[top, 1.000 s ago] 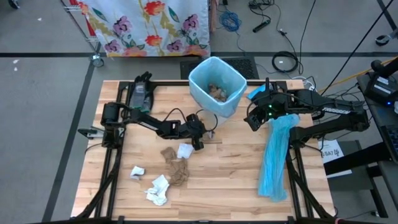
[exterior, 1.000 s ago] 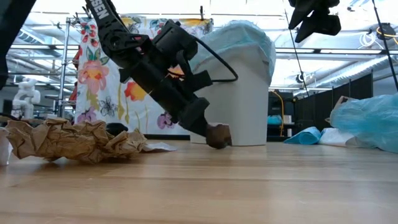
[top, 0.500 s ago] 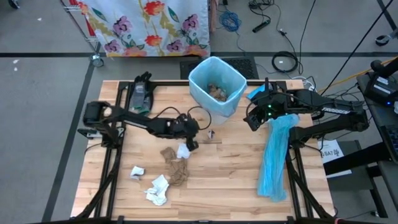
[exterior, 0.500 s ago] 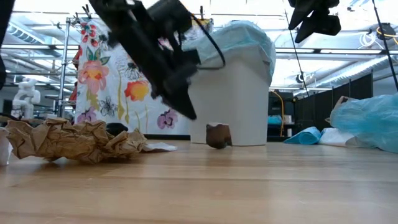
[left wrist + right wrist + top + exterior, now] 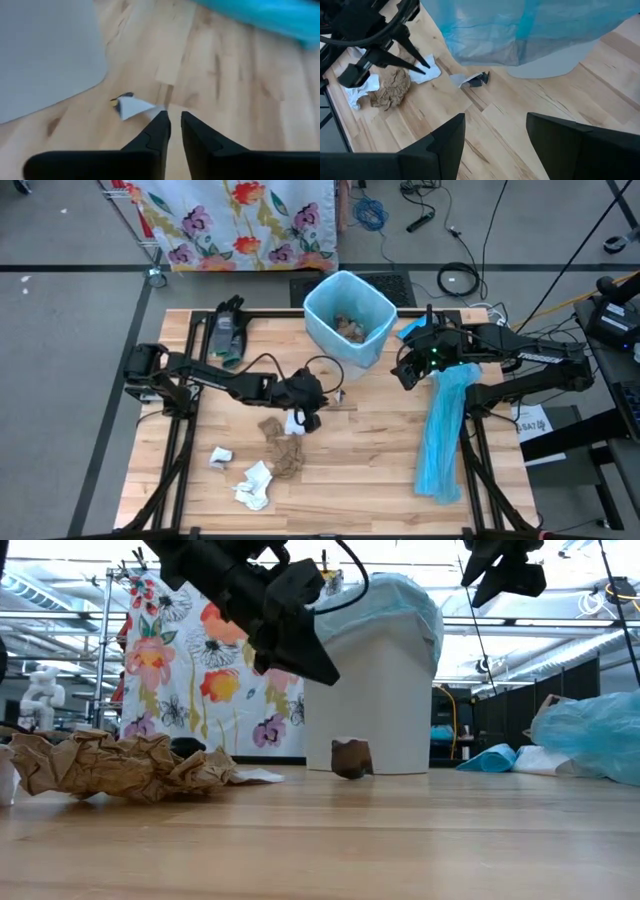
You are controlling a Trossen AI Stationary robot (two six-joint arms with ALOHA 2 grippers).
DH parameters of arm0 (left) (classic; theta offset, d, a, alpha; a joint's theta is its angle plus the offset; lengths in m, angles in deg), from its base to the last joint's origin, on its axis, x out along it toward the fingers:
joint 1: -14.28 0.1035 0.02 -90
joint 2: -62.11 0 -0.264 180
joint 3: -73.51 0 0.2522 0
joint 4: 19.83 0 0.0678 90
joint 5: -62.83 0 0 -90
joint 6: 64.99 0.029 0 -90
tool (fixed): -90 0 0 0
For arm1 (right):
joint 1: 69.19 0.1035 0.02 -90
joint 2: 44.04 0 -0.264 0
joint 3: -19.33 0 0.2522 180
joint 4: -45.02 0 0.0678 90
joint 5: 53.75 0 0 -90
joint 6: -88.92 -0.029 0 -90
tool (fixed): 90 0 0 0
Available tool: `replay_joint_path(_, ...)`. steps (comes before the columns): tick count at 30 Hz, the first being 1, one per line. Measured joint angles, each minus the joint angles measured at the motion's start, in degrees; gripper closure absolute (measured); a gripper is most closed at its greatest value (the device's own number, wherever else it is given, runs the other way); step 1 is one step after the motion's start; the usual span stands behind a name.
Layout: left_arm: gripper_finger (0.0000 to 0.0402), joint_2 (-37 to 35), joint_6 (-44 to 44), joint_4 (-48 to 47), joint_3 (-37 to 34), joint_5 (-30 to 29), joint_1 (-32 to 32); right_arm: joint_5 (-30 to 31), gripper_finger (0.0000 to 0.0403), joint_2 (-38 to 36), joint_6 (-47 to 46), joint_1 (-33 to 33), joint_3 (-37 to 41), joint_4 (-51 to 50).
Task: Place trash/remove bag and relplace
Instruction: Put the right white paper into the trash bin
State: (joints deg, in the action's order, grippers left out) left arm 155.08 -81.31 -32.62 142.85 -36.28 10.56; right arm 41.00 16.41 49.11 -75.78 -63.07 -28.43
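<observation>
A white bin point(image 5: 348, 318) lined with a pale-blue bag stands at the table's far middle, with brown wads inside it. A small white-and-dark scrap point(image 5: 131, 106) lies on the wood by the bin's foot point(image 5: 350, 757). More trash lies near the table's middle: a brown paper wad point(image 5: 283, 450), a white tissue point(image 5: 295, 423) and white wads point(image 5: 255, 485). My left gripper point(image 5: 175, 122) hangs above the table just short of the scrap, its fingertips a narrow gap apart with nothing between them. My right gripper point(image 5: 495, 130) stands open, high up to the right of the bin.
A long light-blue plastic strip point(image 5: 445, 435) lies along the table's right side. A pair of dark gloves lies at the far left. Bare wood runs along the near edge and between the trash and the strip.
My left gripper has risen from the small scrap at the bin's foot and drawn back a little toward the table's near left. The scrap has stayed on the wood beside the bin.
</observation>
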Motion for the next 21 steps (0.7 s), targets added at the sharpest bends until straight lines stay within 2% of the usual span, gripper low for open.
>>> replay_joint_path(5,0.0304,0.0,-2.7,1.7,0.0,1.8,0.5,0.0,0.02,0.0,0.0,0.0,0.0,0.1)
replay_joint_path(12,0.0249,0.0,-1.4,1.7,0.0,1.8,0.4,0.0,0.02,0.0,0.1,0.0,0.0,0.1)
replay_joint_path(21,0.024,5.8,9.4,3.0,0.0,1.4,-0.8,0.0,0.02,0.0,0.2,0.0,0.0,0.1)
